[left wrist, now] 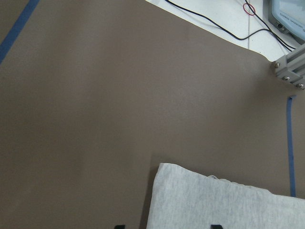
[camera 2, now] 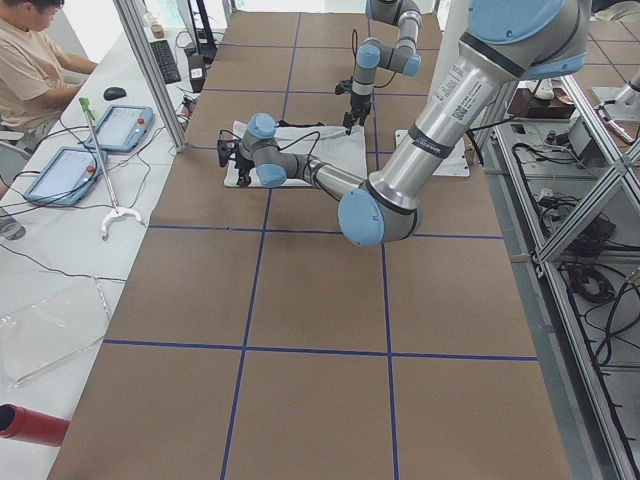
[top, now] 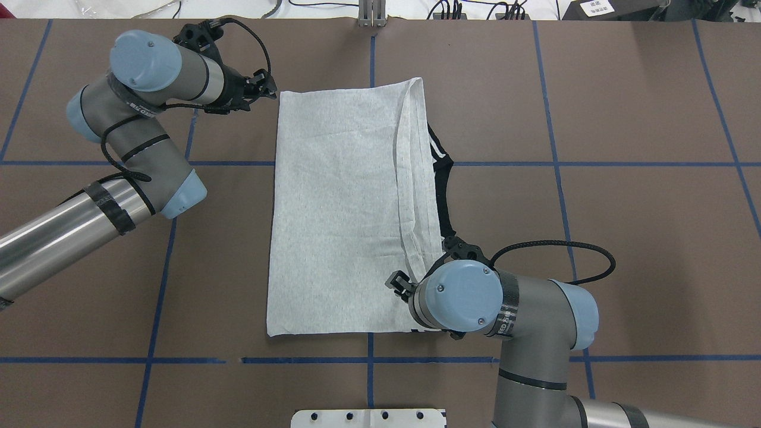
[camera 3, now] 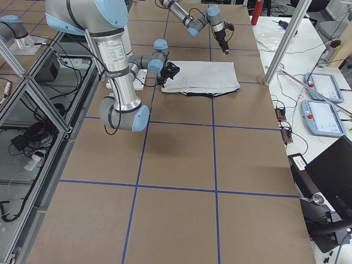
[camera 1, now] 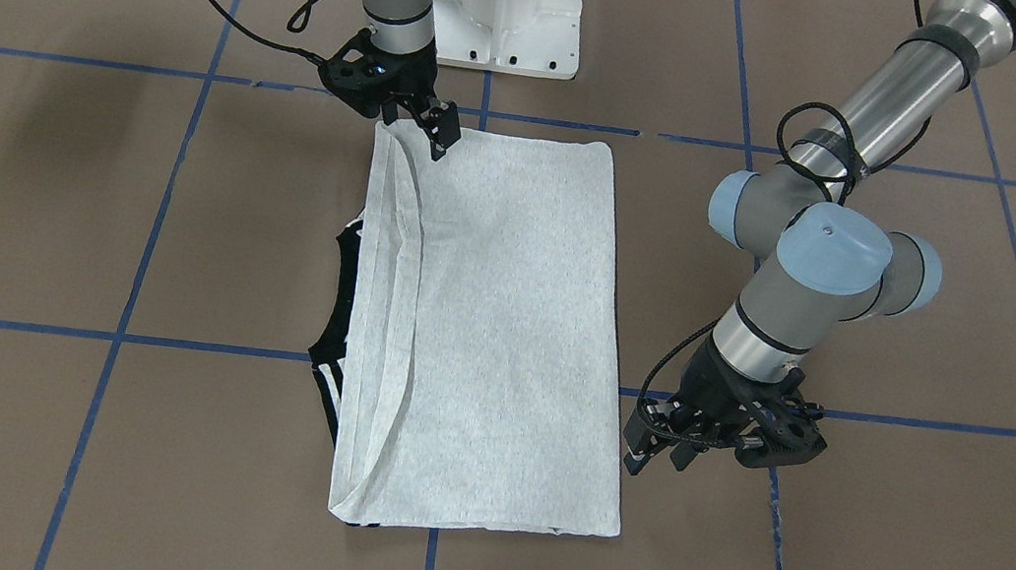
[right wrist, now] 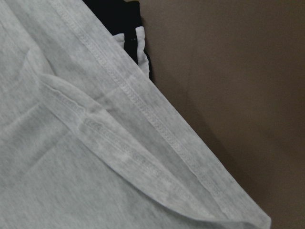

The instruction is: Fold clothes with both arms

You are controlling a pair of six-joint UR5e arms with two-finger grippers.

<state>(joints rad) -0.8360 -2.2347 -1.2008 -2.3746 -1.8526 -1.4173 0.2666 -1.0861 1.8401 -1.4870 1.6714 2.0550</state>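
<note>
While the grey T-shirt [top: 339, 208] lies folded into a long rectangle at mid-table, its black collar [top: 441, 160] showing along the robot's right-hand side, neither arm holds cloth aloft.

Left gripper [camera 1: 658, 453]: fingers partly open, empty, hovering just beside the shirt's far left corner. The wrist view shows that corner between the two fingertips [left wrist: 120, 225].

Right gripper [camera 1: 426, 126]: sits at the near right corner, over the stitched hem [right wrist: 143, 100]. It is open and pinches no cloth (its fingers are outside its own camera's sight).

Judged step: take hold for the next fold. Close on every layer at the corner, not the top one only. Lift both ends level and carry them across together, so the stacked hems do not slide apart. The collar side looks thicker and may drag.

Nearby: the white pedestal base [camera 1: 507, 7] stands at the table's [top: 624, 238] near edge. A seated person [camera 2: 30, 60] and tablets [camera 2: 120, 125] are at a bench past the far edge. The right arm's black cable [top: 553, 249] loops near the cloth and could snag it.
</note>
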